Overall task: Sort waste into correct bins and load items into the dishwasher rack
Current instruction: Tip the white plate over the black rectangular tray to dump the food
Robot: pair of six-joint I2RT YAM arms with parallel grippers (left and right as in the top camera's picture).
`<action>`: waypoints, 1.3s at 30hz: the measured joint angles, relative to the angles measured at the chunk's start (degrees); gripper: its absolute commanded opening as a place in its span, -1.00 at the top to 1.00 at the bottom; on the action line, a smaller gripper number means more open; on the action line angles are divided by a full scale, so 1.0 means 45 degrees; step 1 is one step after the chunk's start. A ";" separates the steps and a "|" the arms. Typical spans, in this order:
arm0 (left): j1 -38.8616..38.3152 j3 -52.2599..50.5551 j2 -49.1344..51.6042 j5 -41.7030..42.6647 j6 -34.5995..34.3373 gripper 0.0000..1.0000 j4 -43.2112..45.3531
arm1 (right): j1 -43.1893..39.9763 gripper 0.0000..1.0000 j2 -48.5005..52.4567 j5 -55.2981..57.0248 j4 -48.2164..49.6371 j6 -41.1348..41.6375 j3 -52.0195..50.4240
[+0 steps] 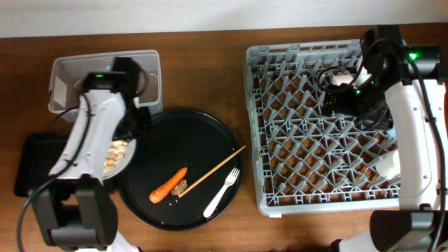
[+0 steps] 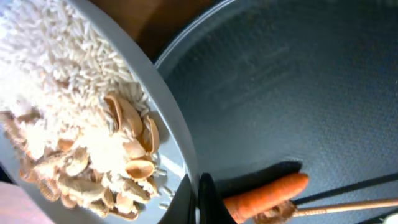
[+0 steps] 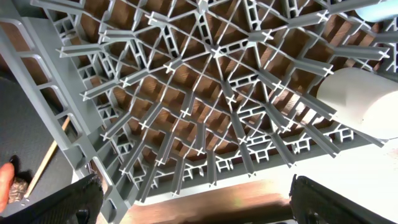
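My left gripper (image 2: 199,200) is shut on the rim of the pale round plate (image 2: 157,93), which holds pale grainy crumbs (image 2: 56,68) and brownish shell scraps (image 2: 134,149). In the overhead view the plate (image 1: 120,158) is at the left edge of the round black tray, tilted under my left arm (image 1: 136,129). The orange carrot (image 1: 169,185) (image 2: 267,193), the wooden stick (image 1: 213,170) (image 2: 348,206) and the white fork (image 1: 222,192) lie on that tray. My right gripper (image 3: 196,193) is open and empty above the grey dishwasher rack (image 1: 294,126) (image 3: 211,56). A white cup (image 1: 387,163) (image 3: 360,99) lies in the rack.
The large round black tray (image 1: 203,133) sits in the middle. The clear tub (image 1: 70,73) stands at the back left, the flat black tray (image 1: 28,168) at the left front. A few brown scraps (image 1: 181,187) lie next to the carrot.
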 measured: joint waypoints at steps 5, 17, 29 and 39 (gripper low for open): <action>0.1875 0.0000 0.0000 0.1389 0.1268 0.99 0.0437 | 0.0000 -0.97 0.0000 0.0000 -0.0015 -0.0010 0.0000; 0.6047 0.0000 0.0000 0.6839 0.3988 1.00 0.0908 | 0.0000 -0.97 0.0000 0.0000 -0.0058 0.0005 0.0000; 0.8723 0.0000 0.0000 1.1404 0.5469 0.99 0.0699 | 0.0000 -0.97 0.0000 0.0000 -0.0058 0.0005 0.0000; 0.9782 0.0000 0.0000 1.3571 0.6353 0.99 -0.0209 | 0.0000 -0.97 0.0000 0.0000 -0.0058 0.0000 0.0000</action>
